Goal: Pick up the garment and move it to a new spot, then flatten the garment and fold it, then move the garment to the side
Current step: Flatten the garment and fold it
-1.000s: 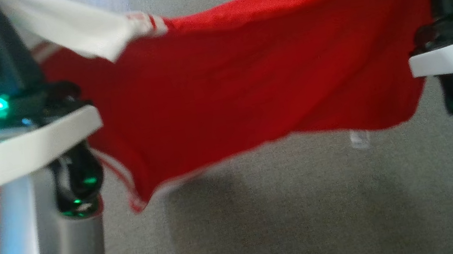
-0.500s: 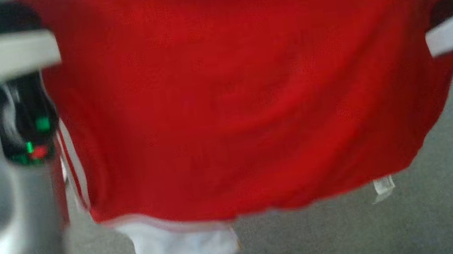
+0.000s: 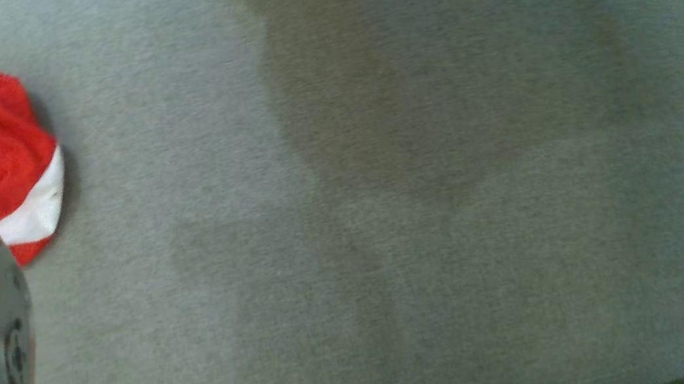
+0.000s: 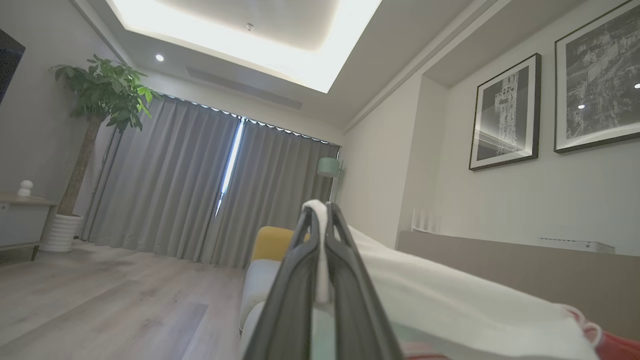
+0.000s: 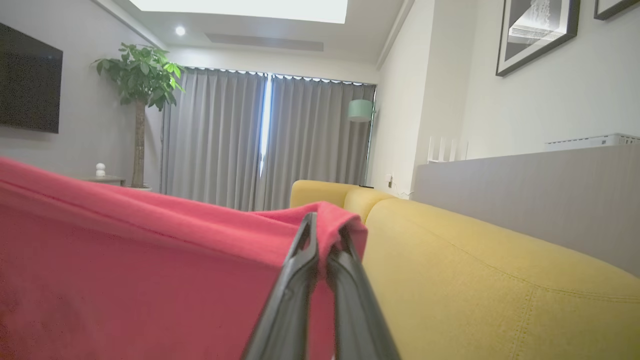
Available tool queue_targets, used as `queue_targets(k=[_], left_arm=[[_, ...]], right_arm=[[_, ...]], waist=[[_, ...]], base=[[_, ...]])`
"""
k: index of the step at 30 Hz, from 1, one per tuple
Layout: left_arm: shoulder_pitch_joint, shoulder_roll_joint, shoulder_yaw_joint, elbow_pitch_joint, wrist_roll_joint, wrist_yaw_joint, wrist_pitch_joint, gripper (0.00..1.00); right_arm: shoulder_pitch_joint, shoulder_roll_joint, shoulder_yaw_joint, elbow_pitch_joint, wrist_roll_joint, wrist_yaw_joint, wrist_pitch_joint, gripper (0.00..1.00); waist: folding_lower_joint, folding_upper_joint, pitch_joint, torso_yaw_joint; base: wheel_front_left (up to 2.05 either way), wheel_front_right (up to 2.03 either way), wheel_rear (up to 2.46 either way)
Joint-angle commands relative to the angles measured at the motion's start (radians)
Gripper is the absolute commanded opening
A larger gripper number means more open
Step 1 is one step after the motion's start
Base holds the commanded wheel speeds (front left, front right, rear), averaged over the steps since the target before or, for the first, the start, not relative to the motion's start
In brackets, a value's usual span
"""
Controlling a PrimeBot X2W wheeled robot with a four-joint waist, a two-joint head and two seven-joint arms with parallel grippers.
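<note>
Your left end effector (image 4: pixel 321 212) is pinched tight on the white edge of the red-and-white shirt (image 4: pixel 450 305), and your right end effector (image 5: pixel 326 235) is clamped on a red corner just beside the yellow sofa (image 5: pixel 475 280). The shirt hangs stretched between them, its long axis running away from the sofa toward the left end effector. Neither arm is nearer, so I'd lower both ends together.
</note>
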Motion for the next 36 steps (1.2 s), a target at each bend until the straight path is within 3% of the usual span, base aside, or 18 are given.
queue_targets(k=[1, 6, 12, 17, 22, 30, 36], left_arm=[[-0.042, 0.05, 0.01, -0.008, 0.013, -0.006, -0.015, 0.0], [-0.032, 0.03, -0.021, 0.114, 0.01, -0.045, -0.069, 0.0], [0.127, 0.008, -0.086, 0.19, 0.017, -0.072, -0.099, 0.0], [0.315, 0.009, -0.125, 0.204, 0.002, -0.082, -0.112, 0.0], [0.505, 0.03, -0.189, 0.177, -0.034, -0.084, -0.113, 0.0], [0.771, 0.159, -0.4, -0.004, -0.152, -0.085, 0.045, 0.0], [0.925, 0.284, -0.491, -0.196, -0.236, -0.085, 0.187, 0.0]], right_arm=[[-0.028, -0.002, -0.009, 0.005, -0.007, -0.001, -0.021, 0.0], [-0.023, 0.003, 0.015, 0.172, 0.008, -0.001, -0.087, 0.0], [0.101, -0.018, 0.106, 0.302, 0.044, -0.001, -0.108, 0.0], [0.221, -0.053, 0.199, 0.378, 0.125, -0.001, -0.068, 0.0], [0.34, -0.1, 0.343, 0.373, 0.202, -0.001, 0.002, 0.0], [0.494, -0.225, 0.562, 0.266, 0.367, -0.001, 0.125, 0.0], [0.559, -0.313, 0.67, 0.189, 0.483, -0.001, 0.195, 0.0]], waist=[[-0.0006, 0.0001, 0.01, 0.024], [-0.0006, 0.0001, -0.001, 0.049], [-0.0006, 0.0001, -0.019, 0.082], [-0.0006, 0.0001, -0.056, 0.101], [-0.0006, 0.0001, -0.114, 0.103], [-0.0006, 0.0001, -0.204, 0.091], [-0.0006, 0.0001, -0.258, 0.076]], base=[[0.0, 0.0, 0.0], [0.0, 0.0, 0.0], [0.0, 0.0, 0.0], [0.0, 0.0, 0.0], [0.0, 0.0, 0.0], [0.0, 0.0, 0.0], [0.0, 0.0, 0.0]])
